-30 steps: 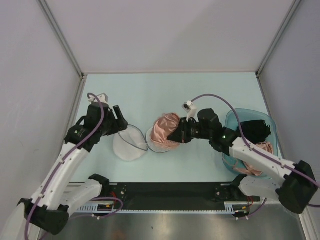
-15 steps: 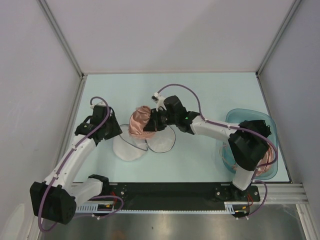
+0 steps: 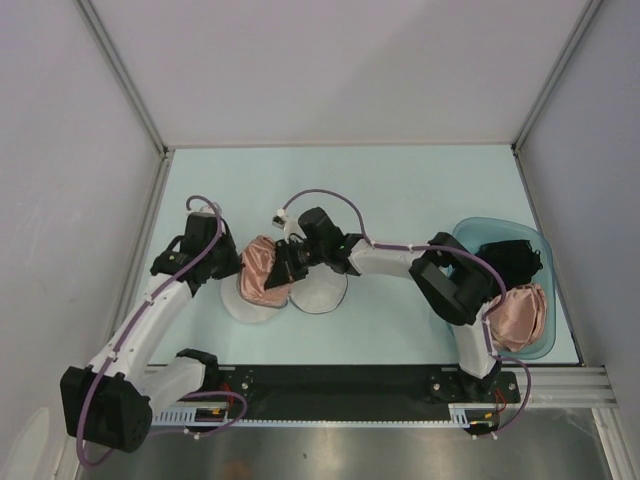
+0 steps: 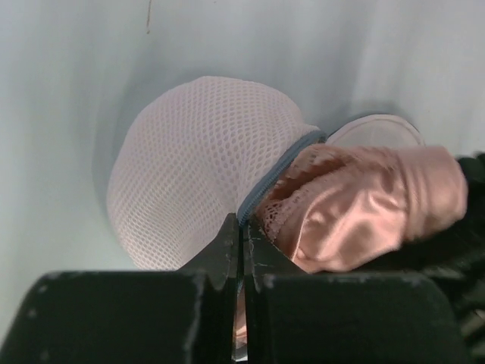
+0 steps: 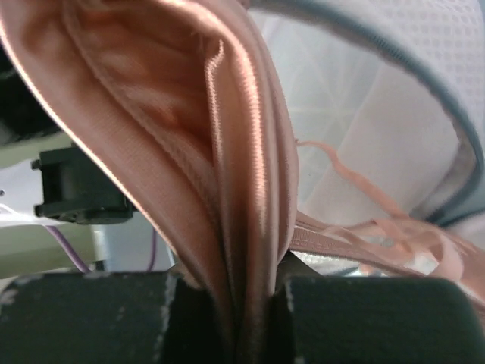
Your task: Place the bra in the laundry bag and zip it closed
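Note:
The salmon-pink satin bra (image 3: 258, 270) hangs folded over the left half of the white mesh laundry bag (image 3: 246, 306). My right gripper (image 3: 284, 266) is shut on it, and thin pink straps trail onto the mesh. In the right wrist view the bra (image 5: 227, 152) fills the frame above the right gripper (image 5: 239, 282), with the bag's mesh (image 5: 394, 114) behind. The bag lies open in two halves, the other half (image 3: 322, 292) to the right. My left gripper (image 3: 231, 268) is at the bag's left side. In the left wrist view the left gripper (image 4: 242, 224) is shut on the grey zip rim (image 4: 276, 171), beside the bra (image 4: 364, 208).
A translucent teal basin (image 3: 470, 232) stands at the right, holding a black garment (image 3: 510, 260) and another pink one (image 3: 518, 315). The right arm stretches across the middle of the table. Grey walls enclose the table on three sides.
The right gripper has carried the bra leftward, from the bag's right half to over its left half. The left gripper has come down and closed on the bag's rim.

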`<action>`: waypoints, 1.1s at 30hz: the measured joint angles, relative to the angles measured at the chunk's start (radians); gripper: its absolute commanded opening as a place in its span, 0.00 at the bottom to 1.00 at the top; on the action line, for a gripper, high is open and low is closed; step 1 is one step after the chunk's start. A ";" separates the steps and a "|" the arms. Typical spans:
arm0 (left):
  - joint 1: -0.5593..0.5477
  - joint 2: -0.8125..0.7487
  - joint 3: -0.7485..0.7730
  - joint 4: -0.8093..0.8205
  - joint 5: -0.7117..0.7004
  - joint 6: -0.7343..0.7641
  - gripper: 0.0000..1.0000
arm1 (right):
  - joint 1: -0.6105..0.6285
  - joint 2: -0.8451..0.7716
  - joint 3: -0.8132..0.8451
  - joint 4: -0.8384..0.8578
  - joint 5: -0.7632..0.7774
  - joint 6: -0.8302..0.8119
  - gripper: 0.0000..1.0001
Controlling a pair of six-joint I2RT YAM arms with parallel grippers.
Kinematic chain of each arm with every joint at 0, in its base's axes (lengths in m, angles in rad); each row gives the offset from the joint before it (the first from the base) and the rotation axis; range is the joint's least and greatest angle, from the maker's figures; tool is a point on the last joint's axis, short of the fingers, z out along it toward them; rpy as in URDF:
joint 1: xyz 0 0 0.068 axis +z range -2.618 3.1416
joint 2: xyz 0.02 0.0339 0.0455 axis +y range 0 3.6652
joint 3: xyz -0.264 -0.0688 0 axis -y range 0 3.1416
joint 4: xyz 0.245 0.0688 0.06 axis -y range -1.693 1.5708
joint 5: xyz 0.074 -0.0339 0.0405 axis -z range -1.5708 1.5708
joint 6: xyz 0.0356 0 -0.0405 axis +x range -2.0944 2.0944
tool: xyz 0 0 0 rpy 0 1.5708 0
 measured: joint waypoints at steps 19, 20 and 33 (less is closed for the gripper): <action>0.246 -0.098 0.040 -0.149 -0.187 -0.209 0.33 | -0.008 0.127 -0.004 0.253 -0.072 0.211 0.00; 0.299 -0.061 0.032 -0.145 -0.173 -0.221 0.32 | -0.009 0.127 -0.008 0.255 -0.071 0.212 0.00; 0.417 0.298 -0.130 0.023 -0.009 -0.265 0.17 | -0.010 0.128 -0.061 0.286 -0.064 0.229 0.00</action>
